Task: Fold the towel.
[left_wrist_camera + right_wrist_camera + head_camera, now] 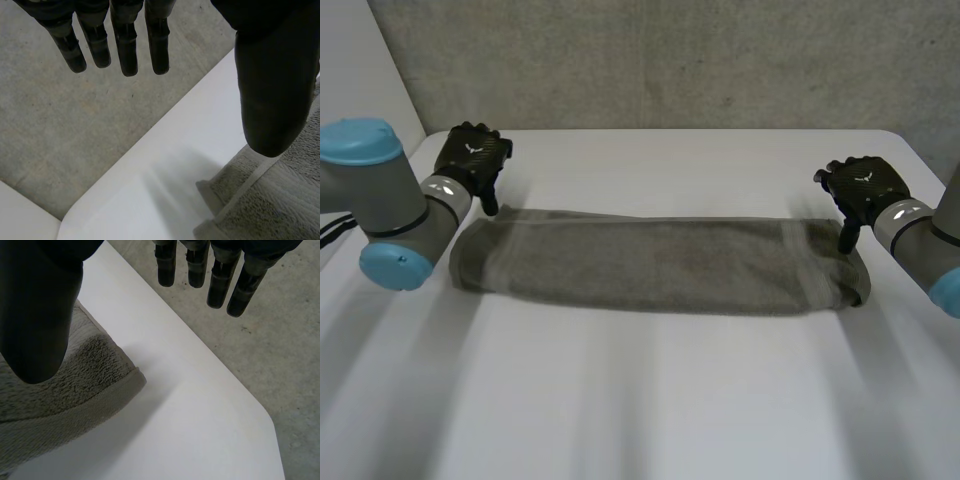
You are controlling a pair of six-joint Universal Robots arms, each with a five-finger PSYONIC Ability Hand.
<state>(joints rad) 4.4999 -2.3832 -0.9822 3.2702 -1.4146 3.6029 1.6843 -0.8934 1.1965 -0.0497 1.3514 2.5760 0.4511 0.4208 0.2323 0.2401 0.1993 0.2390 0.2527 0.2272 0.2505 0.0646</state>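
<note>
A grey-green towel (660,265) lies folded into a long band across the white table (650,400). My left hand (473,160) hovers over the towel's far left corner, open, fingers (127,47) straight and apart from the thumb (275,90), holding nothing. The towel's corner (265,195) lies below the thumb. My right hand (860,190) hovers over the far right corner, open too, with straight fingers (220,280) and the thumb (37,315) above the towel's end (75,390). Neither hand touches the cloth.
The table's back corners (100,210) (260,430) lie just beyond each hand, with grey concrete floor (65,115) past the edge. The grey floor lies behind the table. Bare table surface spreads in front of the towel.
</note>
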